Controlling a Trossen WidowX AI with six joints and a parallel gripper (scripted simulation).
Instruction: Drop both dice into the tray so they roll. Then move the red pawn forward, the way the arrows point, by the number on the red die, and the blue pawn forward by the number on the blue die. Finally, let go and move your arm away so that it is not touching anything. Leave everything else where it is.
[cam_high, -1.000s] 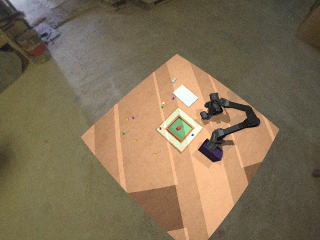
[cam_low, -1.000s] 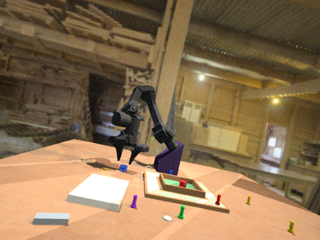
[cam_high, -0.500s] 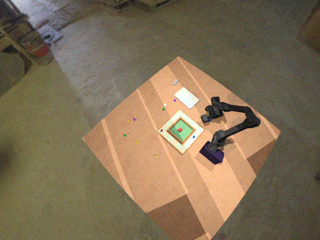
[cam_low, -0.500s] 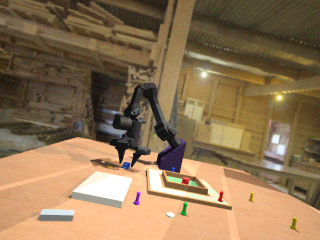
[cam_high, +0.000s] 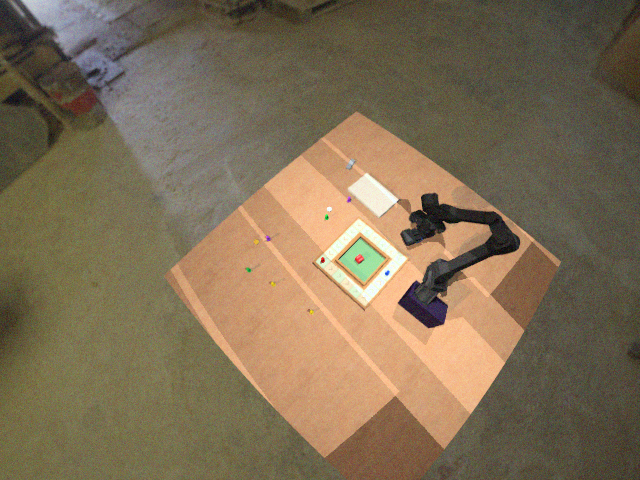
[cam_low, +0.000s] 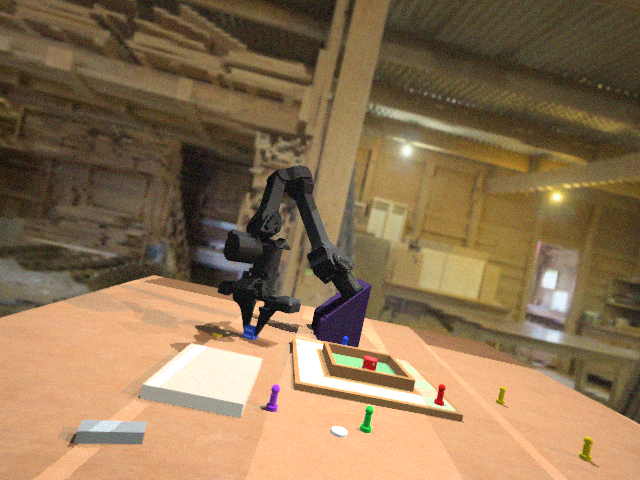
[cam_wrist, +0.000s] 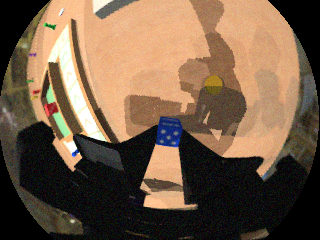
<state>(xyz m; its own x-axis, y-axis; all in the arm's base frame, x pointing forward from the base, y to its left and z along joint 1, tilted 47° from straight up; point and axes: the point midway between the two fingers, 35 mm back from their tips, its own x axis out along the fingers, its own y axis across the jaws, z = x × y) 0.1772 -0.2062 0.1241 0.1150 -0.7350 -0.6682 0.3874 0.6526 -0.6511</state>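
My gripper (cam_low: 250, 330) (cam_wrist: 168, 130) points down beyond the board's edge, shut on the blue die (cam_low: 249, 333) (cam_wrist: 169, 132), at or just above the table; any gap is unclear. The red die (cam_high: 359, 258) (cam_low: 369, 362) (cam_wrist: 51, 108) rests in the green-floored tray (cam_high: 369, 248) (cam_low: 361, 376); its top number is unreadable. The red pawn (cam_high: 322, 260) (cam_low: 439, 395) stands upright at one corner of the pale board (cam_high: 397, 258) (cam_low: 310, 363). The blue pawn (cam_high: 387, 272) (cam_low: 345, 339) stands on the track side near the arm's base. Most arrows are too faint to read.
A white slab (cam_high: 373, 194) (cam_low: 206, 379), a grey block (cam_high: 351, 164) (cam_low: 110, 432), a white disc (cam_high: 329, 209) (cam_low: 339, 431) and purple, green and yellow pawns lie or stand around the board. A yellow disc (cam_low: 217, 335) (cam_wrist: 214, 85) lies near the gripper.
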